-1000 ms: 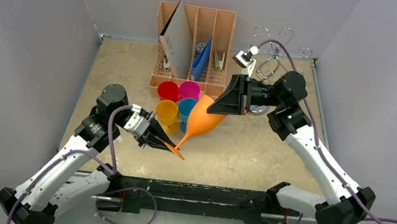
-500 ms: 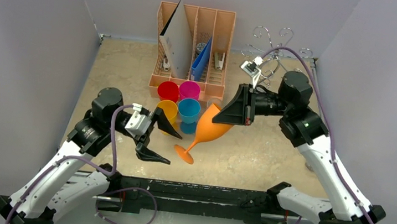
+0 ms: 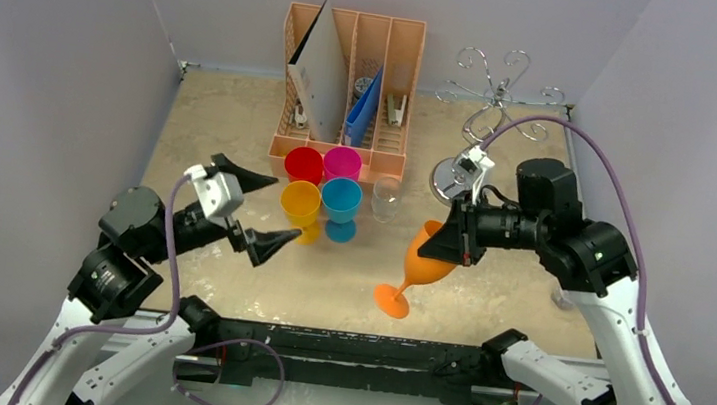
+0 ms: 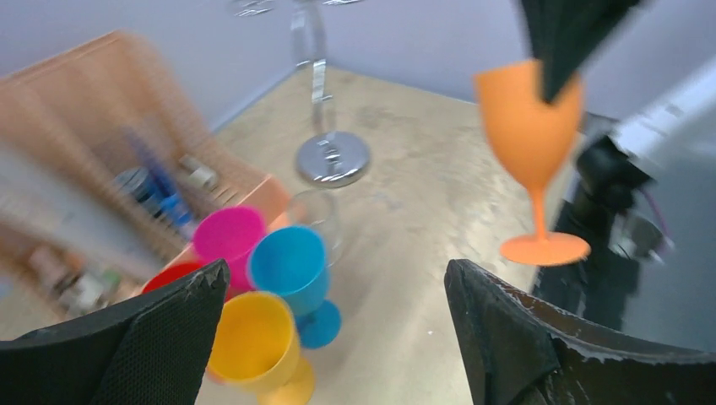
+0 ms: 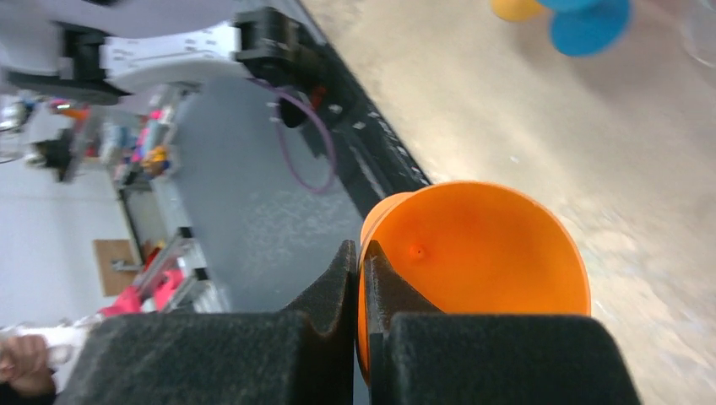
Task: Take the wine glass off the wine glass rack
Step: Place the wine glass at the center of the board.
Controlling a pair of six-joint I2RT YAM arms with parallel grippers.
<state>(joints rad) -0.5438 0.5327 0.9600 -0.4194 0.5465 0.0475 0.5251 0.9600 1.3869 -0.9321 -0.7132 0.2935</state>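
The orange wine glass (image 3: 421, 259) is nearly upright near the table's front, its foot (image 3: 391, 300) well above the surface. My right gripper (image 3: 458, 244) is shut on its rim, one finger inside the bowl (image 5: 481, 245) and one outside, in the right wrist view (image 5: 360, 253). The silver wine glass rack (image 3: 495, 86) stands at the back right with its disc base (image 3: 450, 180), no glass hanging on it. My left gripper (image 3: 255, 212) is open and empty, left of the glass. The left wrist view shows its jaws wide (image 4: 336, 270), with the glass (image 4: 528, 126) and rack base (image 4: 332, 158) beyond.
A peach organiser (image 3: 350, 51) stands at the back centre. In front of it are a red cup (image 3: 304, 165), a pink cup (image 3: 342, 164), a yellow goblet (image 3: 300, 201), a blue goblet (image 3: 341, 201) and a clear glass (image 3: 386, 197). A black rail (image 3: 349, 347) runs along the front edge.
My left gripper let go of the glass's foot, opened wide and drew back to the left. My right arm swung the glass upright and carried it toward the front right.
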